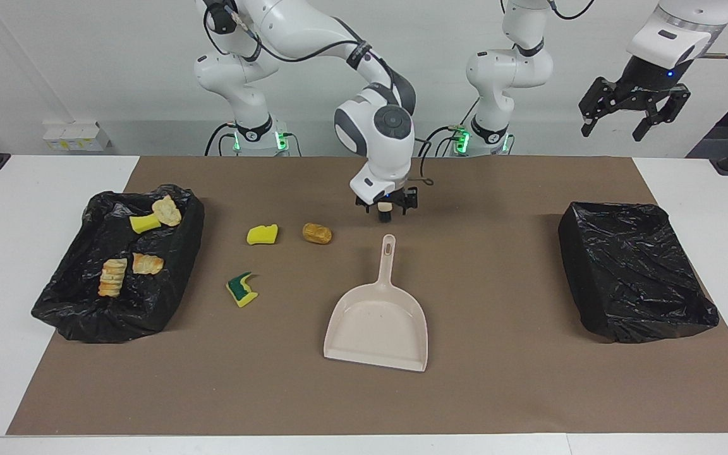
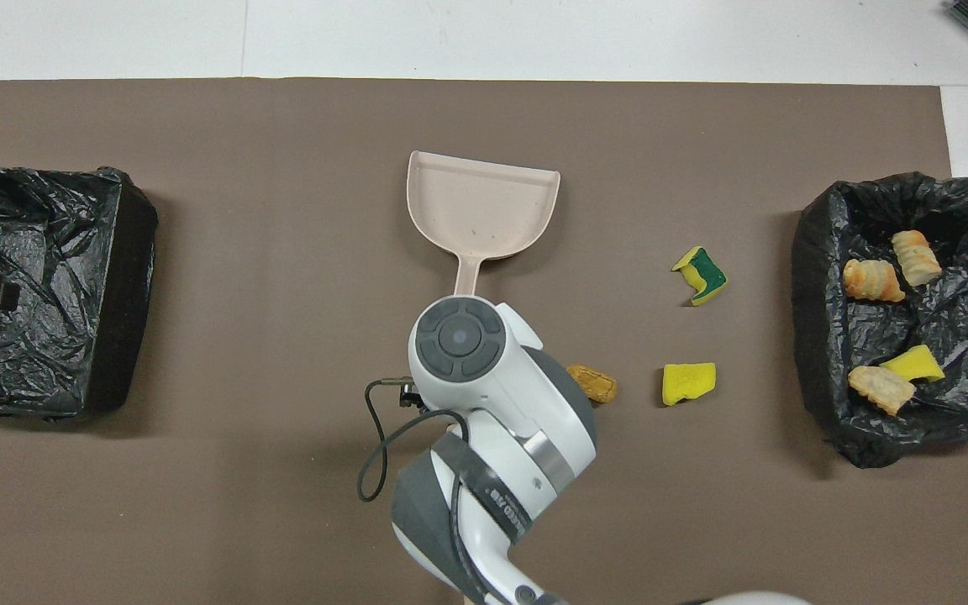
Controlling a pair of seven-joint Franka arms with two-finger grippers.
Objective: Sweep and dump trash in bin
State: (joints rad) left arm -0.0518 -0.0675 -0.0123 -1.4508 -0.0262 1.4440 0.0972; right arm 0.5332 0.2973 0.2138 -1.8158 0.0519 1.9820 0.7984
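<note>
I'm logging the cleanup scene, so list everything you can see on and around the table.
table: one, white, under everything
mat: one, brown, covering the table's middle
dustpan: one, beige, flat on the mat's middle, handle toward the robots
loose trash: three on the mat: yellow sponge, brown bread chunk, green-and-yellow sponge
filled bin: one, black-lined, at the right arm's end, holding one yellow sponge piece and three bread pieces
other bin: one, black-lined, at the left arm's end
right gripper: open, low over the mat by the dustpan's handle
left gripper: open, raised high, waiting
</note>
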